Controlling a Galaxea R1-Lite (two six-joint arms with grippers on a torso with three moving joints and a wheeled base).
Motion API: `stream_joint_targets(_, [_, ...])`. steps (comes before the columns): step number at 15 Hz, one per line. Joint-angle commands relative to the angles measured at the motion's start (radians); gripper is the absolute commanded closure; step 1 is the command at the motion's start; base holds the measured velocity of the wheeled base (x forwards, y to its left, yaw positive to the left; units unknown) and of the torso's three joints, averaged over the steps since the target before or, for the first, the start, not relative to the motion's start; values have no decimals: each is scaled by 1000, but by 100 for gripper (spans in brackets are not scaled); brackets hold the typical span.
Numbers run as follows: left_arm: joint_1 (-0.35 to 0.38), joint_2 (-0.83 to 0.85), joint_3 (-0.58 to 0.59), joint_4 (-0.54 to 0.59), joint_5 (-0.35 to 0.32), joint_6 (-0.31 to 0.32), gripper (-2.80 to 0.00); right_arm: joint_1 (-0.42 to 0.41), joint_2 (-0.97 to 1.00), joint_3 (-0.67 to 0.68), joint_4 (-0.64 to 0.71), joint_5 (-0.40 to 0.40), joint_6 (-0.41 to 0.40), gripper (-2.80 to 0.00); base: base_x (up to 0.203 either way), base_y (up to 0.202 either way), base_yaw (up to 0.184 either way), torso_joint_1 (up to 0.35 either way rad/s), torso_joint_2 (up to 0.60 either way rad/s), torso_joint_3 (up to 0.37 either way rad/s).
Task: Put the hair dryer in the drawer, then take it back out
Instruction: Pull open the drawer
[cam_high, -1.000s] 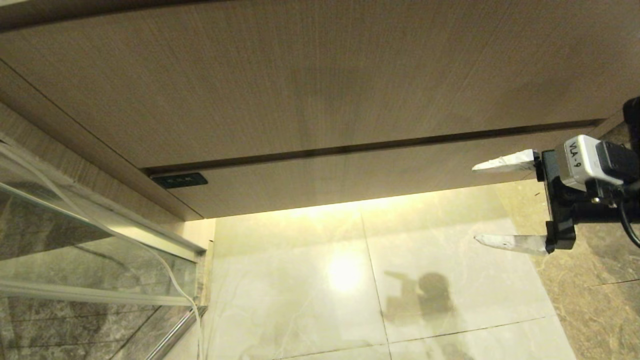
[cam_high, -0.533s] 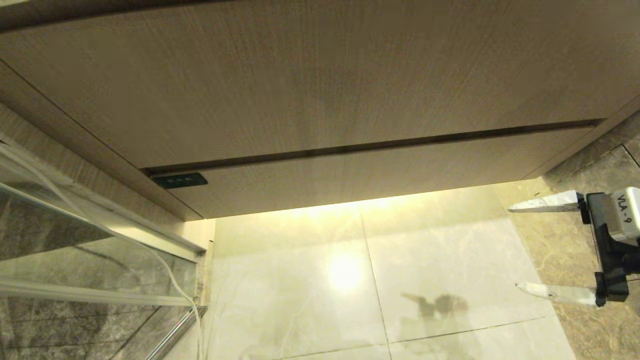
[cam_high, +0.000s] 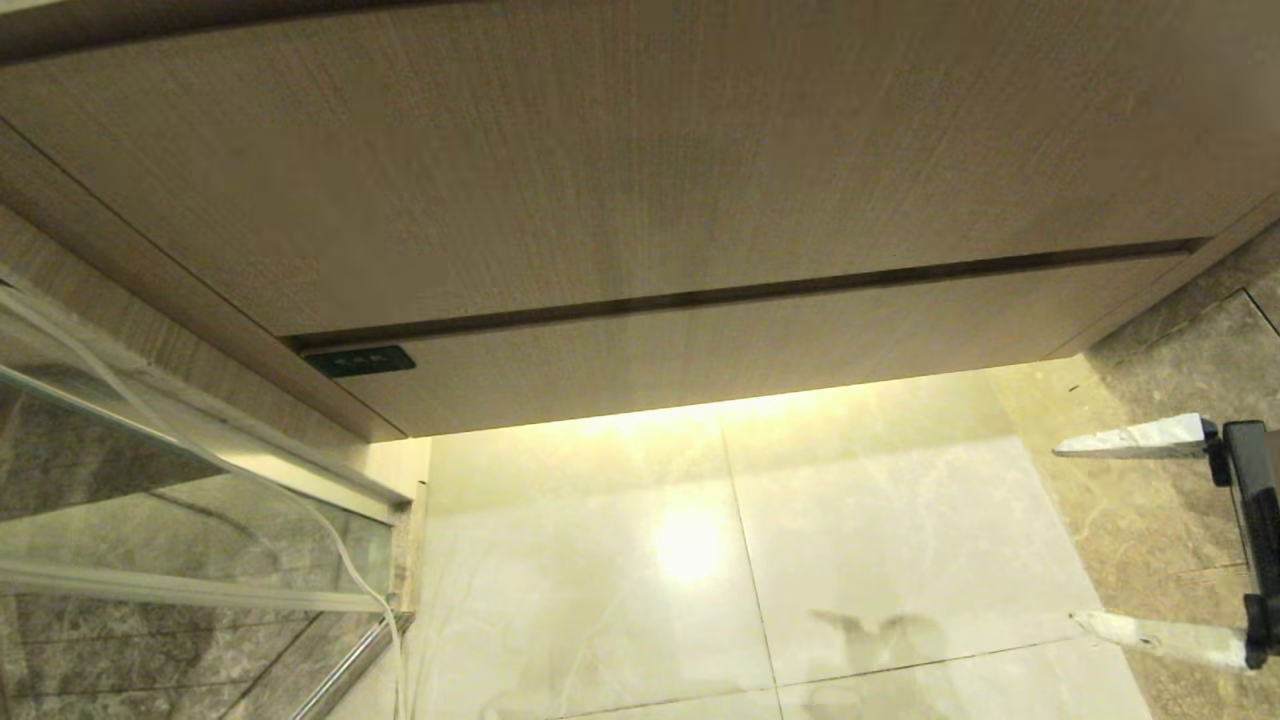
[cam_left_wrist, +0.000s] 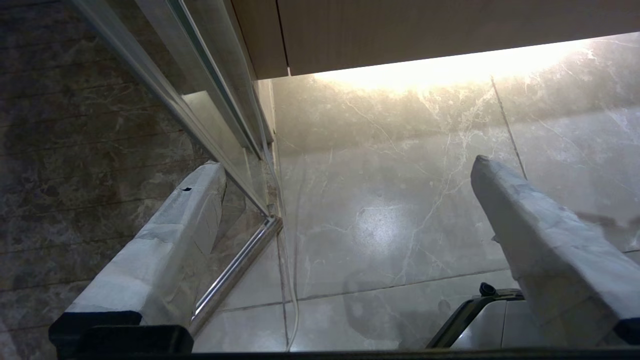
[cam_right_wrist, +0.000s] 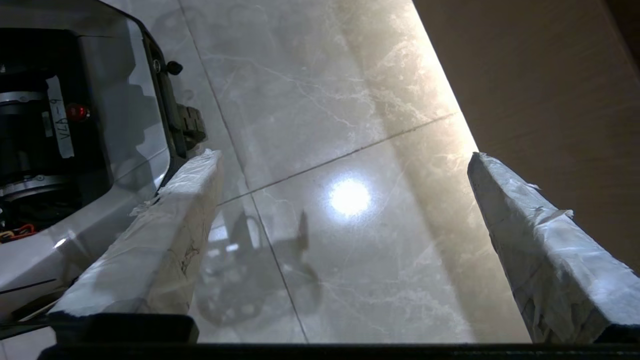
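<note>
While the drawer (cam_high: 700, 355) is sitting fully closed, the right hand (cam_high: 1085, 540) is drawing back from it toward the view's right edge, fingers spread and carrying nothing. The hair dryer is showing nowhere, so which stage this is remains unclear. The left hand (cam_left_wrist: 345, 170) is hanging spread above the floor (cam_high: 850, 520).

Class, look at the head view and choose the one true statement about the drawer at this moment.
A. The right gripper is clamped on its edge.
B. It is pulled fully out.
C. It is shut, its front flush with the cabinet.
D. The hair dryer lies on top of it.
C: the drawer sits closed under the taller panel, while the right gripper hangs open and empty beside it over the floor.
</note>
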Motion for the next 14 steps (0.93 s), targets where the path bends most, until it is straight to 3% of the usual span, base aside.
stream_joint_targets(1, [0, 0, 0, 1, 0, 0, -280, -20, -43, 13, 2, 4, -6, -280, 0, 0, 0, 0, 0, 0])
stream_joint_targets(14, [0, 0, 0, -1, 0, 0, -280, -92, -70, 13, 39, 6, -6, -280, 0, 0, 0, 0, 0, 0])
